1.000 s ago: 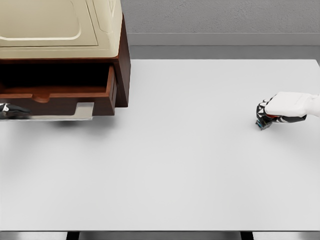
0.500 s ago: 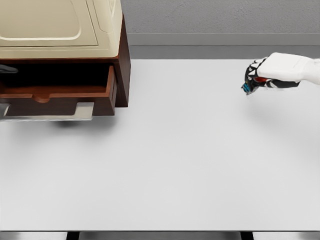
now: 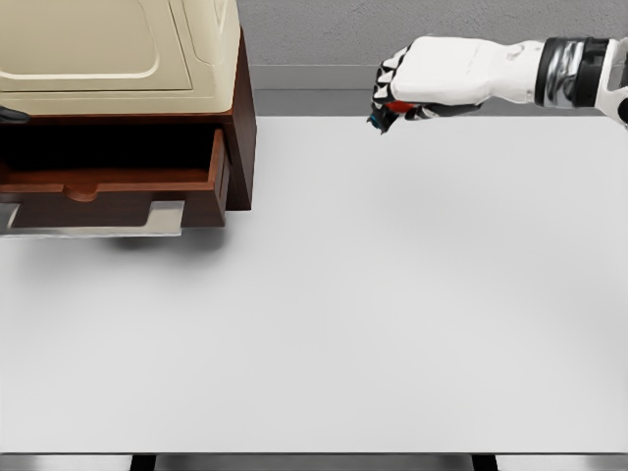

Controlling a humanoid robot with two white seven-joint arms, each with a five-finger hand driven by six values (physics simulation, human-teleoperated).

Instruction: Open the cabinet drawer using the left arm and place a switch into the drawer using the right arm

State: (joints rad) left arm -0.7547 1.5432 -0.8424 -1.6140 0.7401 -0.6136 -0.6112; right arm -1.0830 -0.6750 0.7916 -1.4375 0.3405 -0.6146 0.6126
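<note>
The wooden cabinet (image 3: pixel 240 128) stands at the table's back left with a cream top. Its drawer (image 3: pixel 108 186) is pulled out, showing a dark hollow inside. My right hand (image 3: pixel 391 98) hovers high over the table's back edge, right of the cabinet, with fingers curled around a small switch (image 3: pixel 396 106) that shows red and blue between them. A dark sliver at the left edge by the cabinet's top may be my left hand (image 3: pixel 10 114); too little of it shows to tell more.
The white table (image 3: pixel 343 314) spreads wide below and in front of the drawer. A grey wall and ledge run behind the table's back edge.
My right hand has lifted the switch off the table's right side and carried it up and left toward the cabinet. The left hand has drawn away from the drawer front to the frame's edge.
</note>
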